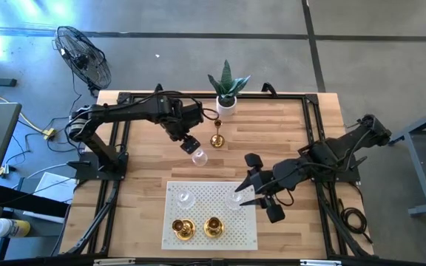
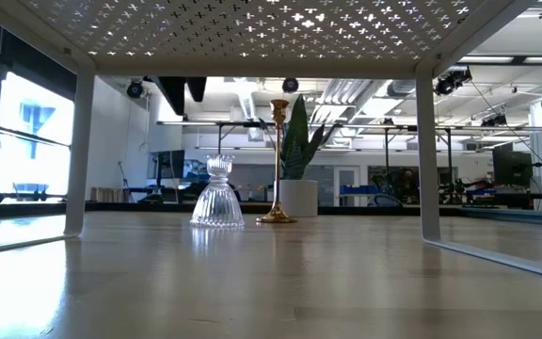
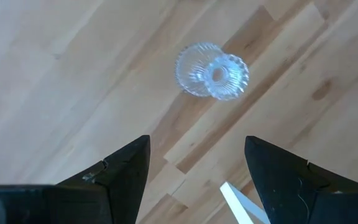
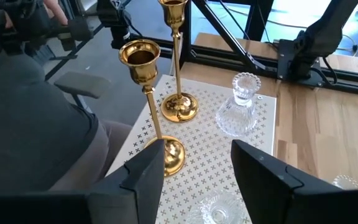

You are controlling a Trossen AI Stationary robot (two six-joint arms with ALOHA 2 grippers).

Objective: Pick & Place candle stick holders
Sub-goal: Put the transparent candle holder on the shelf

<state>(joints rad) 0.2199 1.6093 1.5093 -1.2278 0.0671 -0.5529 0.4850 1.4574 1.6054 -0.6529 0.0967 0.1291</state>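
Note:
A clear glass candle stick holder (image 3: 211, 70) stands upright on its base on the wooden table (image 1: 146, 159), also seen in the high view (image 1: 199, 157) and the low view (image 2: 217, 193). My left gripper (image 3: 197, 146) hangs open above it, pointing down, clear of it (image 1: 190, 144). A tall gold holder (image 1: 217, 139) stands beside the glass one. On the white perforated mat (image 1: 220, 203) stand two gold holders (image 4: 143, 81) (image 4: 178, 62) and two glass ones (image 4: 240, 106) (image 4: 219, 211). My right gripper (image 4: 197, 162) is open above the mat's right part (image 1: 248, 193), holding nothing.
A white pot with a green plant (image 1: 226, 100) stands at the table's far edge behind the gold holder. The mat is a raised shelf on legs (image 2: 428, 151) at the near edge. A black frame rail (image 1: 313, 125) borders the table. A person's sleeve (image 4: 36, 112) shows beyond the near edge.

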